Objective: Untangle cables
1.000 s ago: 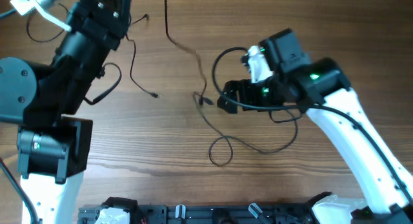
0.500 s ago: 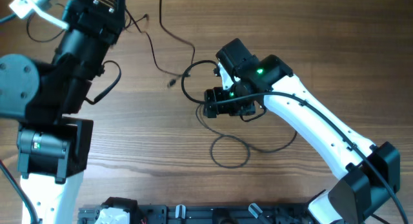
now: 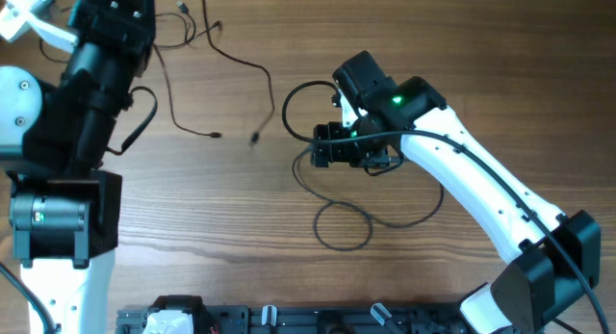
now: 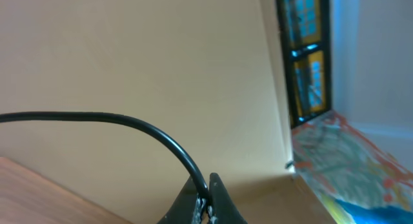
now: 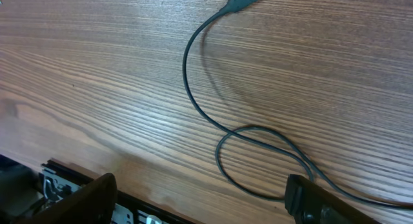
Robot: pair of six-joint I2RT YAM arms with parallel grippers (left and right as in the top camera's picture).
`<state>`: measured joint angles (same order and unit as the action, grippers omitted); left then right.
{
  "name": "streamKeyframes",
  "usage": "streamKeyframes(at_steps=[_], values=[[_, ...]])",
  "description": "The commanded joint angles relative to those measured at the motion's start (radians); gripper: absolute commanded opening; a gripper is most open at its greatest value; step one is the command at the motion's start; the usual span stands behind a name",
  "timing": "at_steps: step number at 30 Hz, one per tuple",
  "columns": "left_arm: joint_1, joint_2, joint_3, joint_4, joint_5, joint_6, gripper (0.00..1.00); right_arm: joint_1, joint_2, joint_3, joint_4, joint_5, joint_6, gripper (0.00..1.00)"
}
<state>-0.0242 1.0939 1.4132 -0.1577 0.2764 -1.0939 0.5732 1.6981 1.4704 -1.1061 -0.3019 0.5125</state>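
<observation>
right wrist view: one of the cables points its plug up-right, cord trailing down; right gripper spread, left gripper pinching another.

Robotics laboratory bench. My two arms, the left in black housings and the right in white with a lit green indicator, stand at a wood-grain table with thin cables lying on it. A black equipment rail runs along the table's near edge. My left wrist view shows a plain beige wall and blue-lit panels, too blurred to identify.
</observation>
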Motion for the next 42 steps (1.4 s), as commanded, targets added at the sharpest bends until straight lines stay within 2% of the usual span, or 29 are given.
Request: streamKeyframes(at_steps=[1, 5, 8, 11, 18, 27, 33, 42], values=[[0.032, 0.055, 0.008, -0.011, -0.015, 0.089, 0.04, 0.002, 0.002, 0.008, 0.002, 0.018, 0.015, 0.85], [0.042, 0.142, 0.008, 0.028, -0.05, 0.121, 0.04, 0.002, 0.002, 0.008, 0.01, 0.018, 0.027, 0.86], [0.04, 0.196, 0.008, 0.079, -0.049, 0.045, 0.04, 0.002, 0.002, 0.008, 0.013, 0.018, 0.04, 0.86], [0.031, 0.239, 0.008, 0.123, -0.048, -0.08, 0.04, 0.002, 0.002, 0.008, 0.013, 0.018, 0.04, 0.86], [-0.006, 0.298, 0.008, 0.189, -0.06, -0.093, 0.04, 0.002, 0.002, 0.008, 0.03, 0.018, 0.04, 0.88], [-0.002, 0.353, 0.008, 0.063, -0.231, -0.093, 0.04, 0.003, 0.002, 0.008, 0.051, 0.018, 0.039, 0.89], [0.047, 0.419, 0.008, -0.022, -0.431, -0.092, 0.04, 0.003, 0.002, 0.008, 0.048, 0.018, 0.037, 0.89], [0.196, 0.53, 0.008, -0.065, -0.463, -0.089, 0.04, 0.003, 0.002, 0.008, 0.058, 0.018, 0.038, 0.91]])
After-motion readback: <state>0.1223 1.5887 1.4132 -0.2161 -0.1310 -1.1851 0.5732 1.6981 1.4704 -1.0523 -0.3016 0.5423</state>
